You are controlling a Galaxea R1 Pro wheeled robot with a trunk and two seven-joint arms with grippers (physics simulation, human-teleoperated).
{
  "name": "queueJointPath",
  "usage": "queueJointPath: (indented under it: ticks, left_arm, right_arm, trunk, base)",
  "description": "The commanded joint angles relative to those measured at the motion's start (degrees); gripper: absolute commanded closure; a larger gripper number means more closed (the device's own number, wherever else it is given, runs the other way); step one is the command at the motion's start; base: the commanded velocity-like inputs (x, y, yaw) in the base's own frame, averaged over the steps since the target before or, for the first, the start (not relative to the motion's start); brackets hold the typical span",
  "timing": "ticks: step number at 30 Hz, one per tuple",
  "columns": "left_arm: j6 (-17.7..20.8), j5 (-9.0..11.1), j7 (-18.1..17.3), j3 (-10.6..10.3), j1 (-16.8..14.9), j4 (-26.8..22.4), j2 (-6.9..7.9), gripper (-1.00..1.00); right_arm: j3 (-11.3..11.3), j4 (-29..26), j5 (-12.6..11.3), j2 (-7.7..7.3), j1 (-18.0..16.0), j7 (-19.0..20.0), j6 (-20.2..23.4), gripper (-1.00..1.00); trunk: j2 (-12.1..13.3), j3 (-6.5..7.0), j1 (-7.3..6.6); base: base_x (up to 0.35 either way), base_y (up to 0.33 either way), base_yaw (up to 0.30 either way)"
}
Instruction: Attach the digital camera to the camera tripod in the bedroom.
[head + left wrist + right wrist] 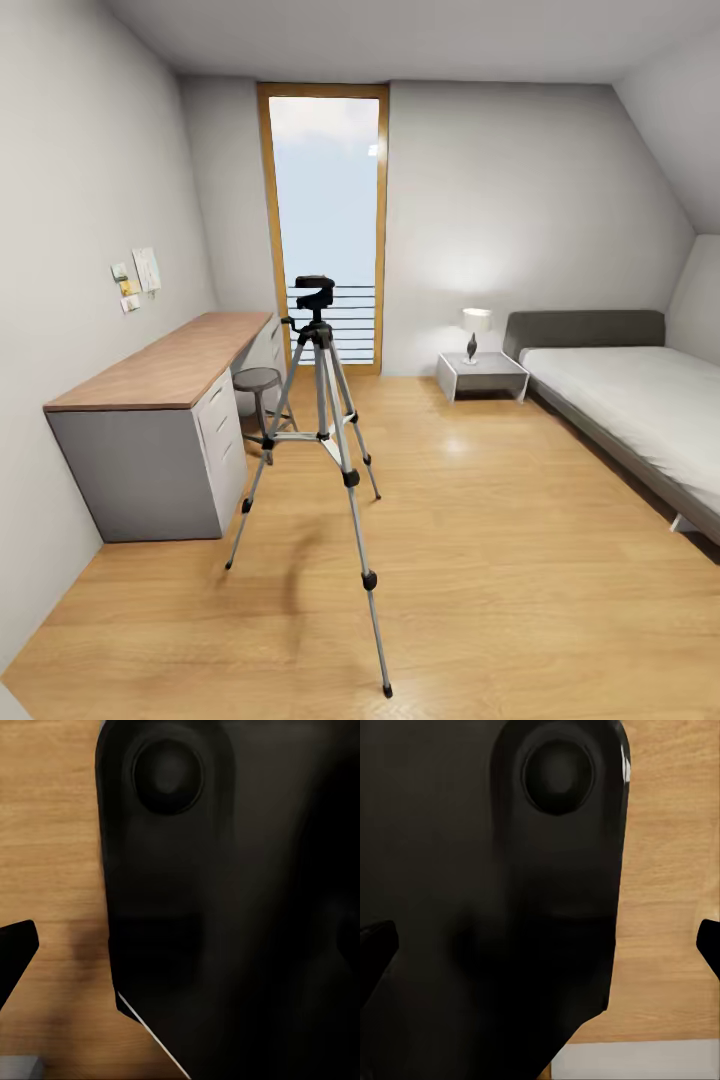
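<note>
**A:** Where does the camera tripod (pixel 322 440) stand?

**B:** In the head view it is upright on the light wood floor (pixel 480 560) of the bedroom, three silver legs spread, just off the near corner of the wood-topped worktop (pixel 170 365). A round grey stool (pixel 257 380) sits behind it, close to the worktop's white drawers.

**A:** And the digital camera (pixel 314 285)?

**B:** There is a small black shape at the top of the tripod, in front of the tall wood-framed window (pixel 326 225). It is too small and dark to tell whether it is a camera or only the tripod's own head, let alone whether anything is fastened there or only resting.

**A:** What else does that view give?

**B:** A grey bed (pixel 630 400) along the right wall under the sloped ceiling, a low bedside table (pixel 482 375) with a lit lamp (pixel 476 325), and notes (pixel 138 275) pinned to the wall above the worktop.

**A:** Do the wrist views add anything?

**B:** Little of the room. Each has a large dark part of the robot's body close up, with plank floor beside it. The left wrist view shows one black fingertip (pixel 15 960) of the left claw; the right wrist view shows black fingertips (pixel 375 952) at both edges, set wide apart with nothing between them, so the right claw is spread open. The left claw's state I cannot tell.
</note>
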Motion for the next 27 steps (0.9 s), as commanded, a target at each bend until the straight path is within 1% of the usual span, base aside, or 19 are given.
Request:
queueJointPath:
  ticks: [1, 10, 23, 25, 27]
  left_arm:
    - [-0.3, 0.0, -0.1, 0.3, 0.1, -0.3, -0.33, -1.00]
    - [-1.1, 0.1, -0.1, 0.6, 0.1, -2.2, -0.71, -1.00]
    - [-1.3, 0.1, -0.1, 0.6, 0.1, -2.5, -0.70, -1.00]
    - [-1.3, 0.3, -0.1, 0.6, 0.1, -2.5, -0.70, -1.00]
    - [-1.3, 0.6, -0.1, 0.6, 0.1, -2.5, -0.70, -1.00]
  right_arm:
    - [0.3, 0.0, 0.3, -0.33, 0.0, -0.1, -0.1, -1.00]
    - [0.3, 0.0, 0.4, -0.57, 0.0, 0.0, -0.1, -1.00]
    - [0.2, 0.0, 0.3, -0.53, 0.0, 0.2, -0.1, -1.00]
    - [-0.3, 0.0, -0.2, -0.66, 0.0, -0.3, -0.2, -1.00]
    - [-0.1, 0.0, -0.1, -0.60, 0.0, -0.3, -0.2, -1.00]
  trunk:
    - [0.0, -0.03, 0.00]
    - [0.0, -0.03, 0.00]
    - [0.0, -0.03, 0.00]
    - [0.0, -0.03, 0.00]
    - [0.0, -0.03, 0.00]
  base:
    - [0.000, 0.000, 0.000]
    - [0.000, 0.000, 0.000]
    - [0.000, 0.000, 0.000]
    - [0.000, 0.000, 0.000]
    - [0.000, 0.000, 0.000]
